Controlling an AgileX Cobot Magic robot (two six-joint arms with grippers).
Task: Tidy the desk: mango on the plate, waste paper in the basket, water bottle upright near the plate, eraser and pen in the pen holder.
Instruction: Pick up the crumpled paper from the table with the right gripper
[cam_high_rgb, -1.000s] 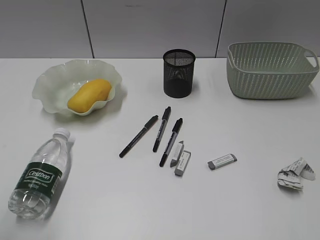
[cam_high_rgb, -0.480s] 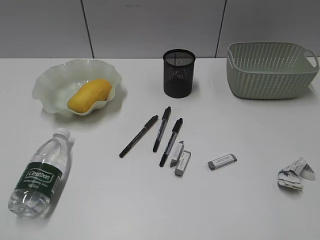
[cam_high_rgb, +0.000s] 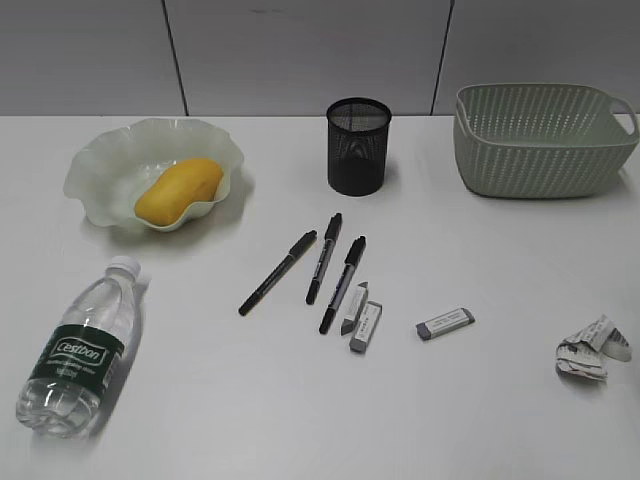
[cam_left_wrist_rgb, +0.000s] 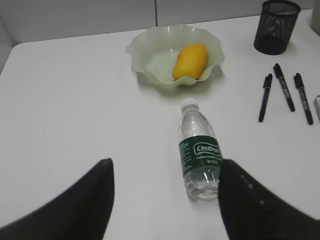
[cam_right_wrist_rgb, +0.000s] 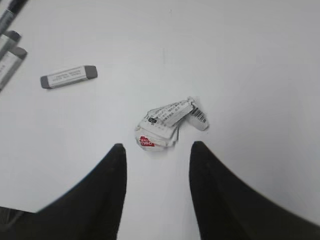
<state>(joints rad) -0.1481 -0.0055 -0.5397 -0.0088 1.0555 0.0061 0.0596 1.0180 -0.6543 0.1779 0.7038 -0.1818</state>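
The mango (cam_high_rgb: 180, 189) lies in the plate (cam_high_rgb: 100, 160) at the back left. The water bottle (cam_high_rgb: 80, 345) lies on its side at the front left. Three pens (cam_high_rgb: 323, 258) and three erasers (cam_high_rgb: 445, 323) lie mid-desk, in front of the pen holder (cam_high_rgb: 357, 146). The waste paper (cam_high_rgb: 590, 350) lies at the front right. The basket (cam_high_rgb: 545, 140) stands at the back right. My left gripper (cam_left_wrist_rgb: 165, 167) is open and empty, with the bottle (cam_left_wrist_rgb: 200, 150) just ahead by its right finger. My right gripper (cam_right_wrist_rgb: 157, 150) is open and empty, just short of the paper (cam_right_wrist_rgb: 167, 122).
Neither arm shows in the exterior view. The white desk (cam_high_rgb: 200, 420) ends at a grey panelled wall behind the plate, holder and basket. An eraser (cam_right_wrist_rgb: 69, 76) lies to the left of the paper in the right wrist view.
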